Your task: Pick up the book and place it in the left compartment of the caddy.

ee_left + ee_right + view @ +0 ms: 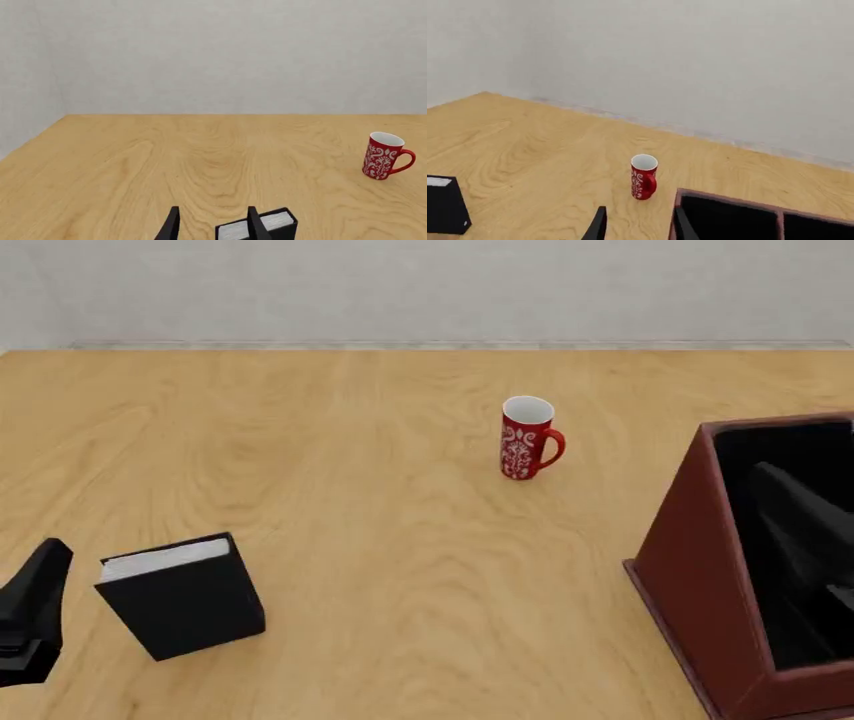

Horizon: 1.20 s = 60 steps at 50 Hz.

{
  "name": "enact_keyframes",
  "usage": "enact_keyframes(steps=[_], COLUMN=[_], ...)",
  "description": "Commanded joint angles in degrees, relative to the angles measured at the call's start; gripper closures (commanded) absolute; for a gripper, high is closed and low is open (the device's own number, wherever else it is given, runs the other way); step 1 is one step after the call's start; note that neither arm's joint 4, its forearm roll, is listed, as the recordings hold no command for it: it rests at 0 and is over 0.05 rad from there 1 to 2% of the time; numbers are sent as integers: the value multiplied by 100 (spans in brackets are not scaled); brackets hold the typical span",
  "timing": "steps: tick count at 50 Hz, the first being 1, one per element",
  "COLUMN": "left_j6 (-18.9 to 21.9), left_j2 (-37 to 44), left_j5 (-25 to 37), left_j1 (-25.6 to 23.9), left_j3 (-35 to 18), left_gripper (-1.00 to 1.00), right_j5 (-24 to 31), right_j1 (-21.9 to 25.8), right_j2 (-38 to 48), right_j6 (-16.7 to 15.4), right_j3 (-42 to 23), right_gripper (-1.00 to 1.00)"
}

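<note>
Pale wood tabletop [400, 570] runs back to a plain grey wall. On its near left the book [183, 595] stands upright, white page edge on top, tilted a little off square. Just to its left is the left gripper [34, 610], apart from the book; in the left wrist view its two fingers [172, 227] stand parted and hold nothing, with the book past one of them. Far across at the right edge stands the caddy [687, 560], its black interior open at the top. A red-and-white mug [529, 438] stands upright farther back, between book and caddy but well behind both. The right gripper [637, 227] hangs above the caddy's rim, fingers spread and bare
</note>
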Motion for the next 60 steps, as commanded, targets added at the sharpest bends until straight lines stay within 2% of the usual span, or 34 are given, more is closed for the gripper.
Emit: enact_keyframes(steps=[1,4,5,6,9,10,12,16,17,26,32,37,42,46,50,60], left_j6=[0,1,2,-1,1,-1,1,0,1,1,0,0,0,1,0,0], left_j2=[2,4,3,2,4,2,3,2,2,2,2,2,3,1,2,1], left_j5=[-1,0,0,-1,0,-1,0,0,0,-1,-1,0,0,-1,0,-1], left_j1=[-1,1,-1,0,0,-1,0,0,0,-1,-1,1,-1,-1,0,-1], left_j3=[-1,-1,-1,-1,-1,-1,-1,-1,-1,-1,-1,-1,-1,-1,-1,-1], left_gripper=[-100,-100,-100,-100,-100,-100,-100,-100,-100,-100,-100,-100,-100,-100,-100,-100], right_j5=[-432,-367,-390,-331,-340,-311,-272,-116,-61,192,258,204,219,365,420,514], right_j1=[1839,2436,2611,2857,3149,3425,3563,4039,4204,4999,5302,5327,5235,5056,4826,4386], right_j2=[1815,2364,2558,2749,3170,3387,3629,4124,4217,5561,6396,6916,7458,7800,8187,8976], right_j6=[-409,-385,-471,-399,-531,-448,-595,-681,-563,-674,-852,-973,-1372,-1523,-1805,-2281], right_j3=[-933,-1117,-1146,-1266,-1460,-1564,-1664,-1927,-1992,-2650,-3068,-3344,-3802,-4298,-4792,-5647], right_gripper=[-100,-100,-100,-100,-100,-100,-100,-100,-100,-100,-100,-100,-100,-100,-100,-100])
